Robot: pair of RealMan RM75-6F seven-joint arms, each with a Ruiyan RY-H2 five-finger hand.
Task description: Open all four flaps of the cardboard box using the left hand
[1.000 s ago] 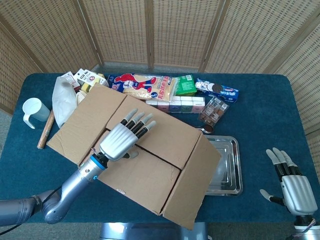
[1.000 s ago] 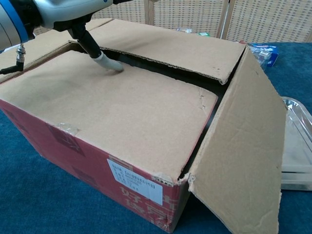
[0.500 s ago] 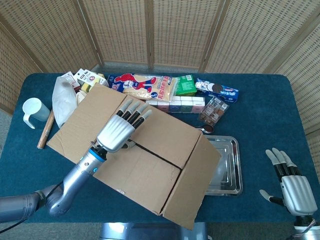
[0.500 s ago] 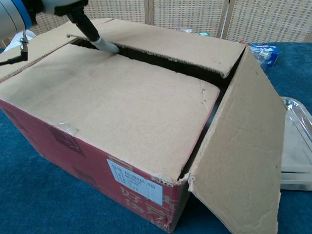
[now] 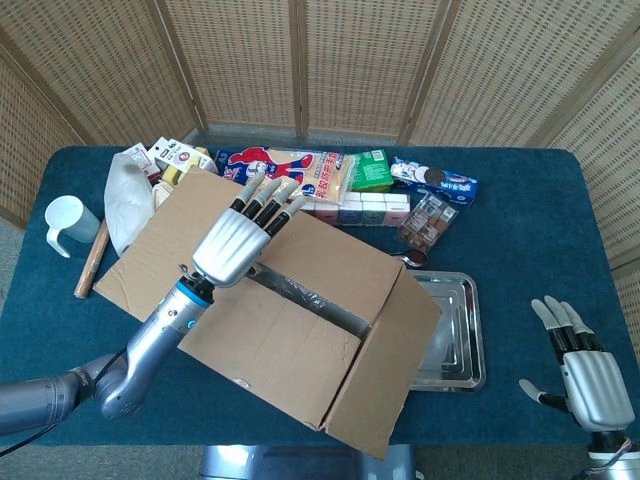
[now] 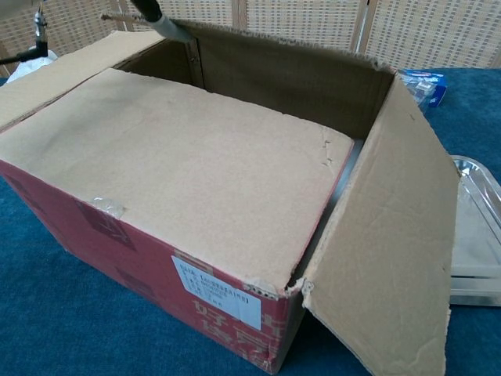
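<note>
- The right hand rests at the near right corner of the table, fingers spread and holding nothing, well apart from the cardboard box; the left hand is by far the nearer to the job.
- The box sits left of centre on the blue cloth, turned at an angle, with a steel tray just beside it on the right.
- The near flap lies flat and shut over the box, its long free edge running from far left to near right along the open gap.
- The right flap hangs outward and down; the left flap lies spread open.
- The left hand is above the far flap, fingers fairly straight and a little apart, one fingertip touching the flap's top edge, which is raised only partway, still slanting over the box.
- In my judgement the near flap is next: its free edge lies just near of the fingers.
- Packets and boxes of food crowd the far side, so the far flap has little room to fold back.
</note>
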